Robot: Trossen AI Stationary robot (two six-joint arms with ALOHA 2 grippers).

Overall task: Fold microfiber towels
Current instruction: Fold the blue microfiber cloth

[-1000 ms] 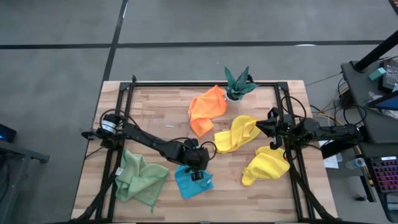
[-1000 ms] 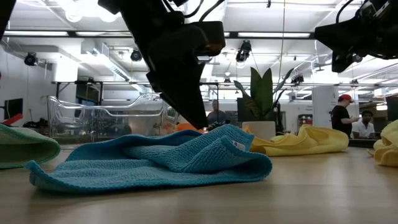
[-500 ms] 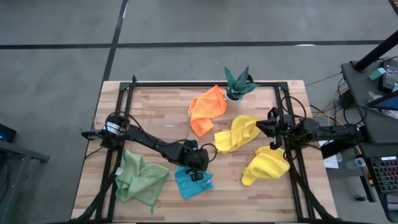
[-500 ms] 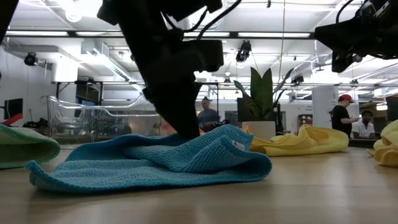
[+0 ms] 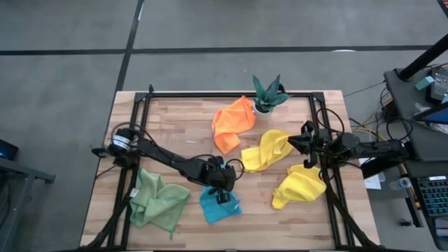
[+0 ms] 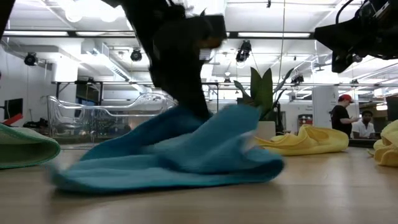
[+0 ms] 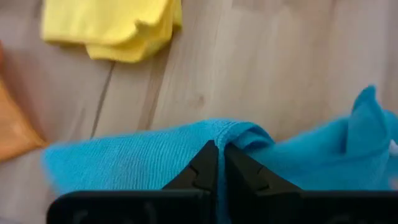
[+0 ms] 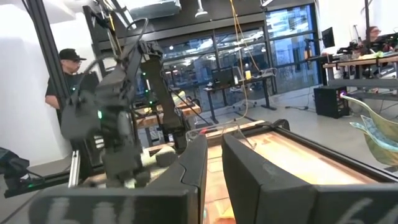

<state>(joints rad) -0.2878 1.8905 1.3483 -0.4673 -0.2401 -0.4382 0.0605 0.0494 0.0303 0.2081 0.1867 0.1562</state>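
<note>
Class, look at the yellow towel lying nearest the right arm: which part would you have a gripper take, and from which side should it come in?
Probably the narrow corner tail at the near-left end of the yellow towel, approached from above. The cloth lies bunched, thick toward the right gripper, but tapers to that thinner point, which two fingers could likely pinch.
</note>
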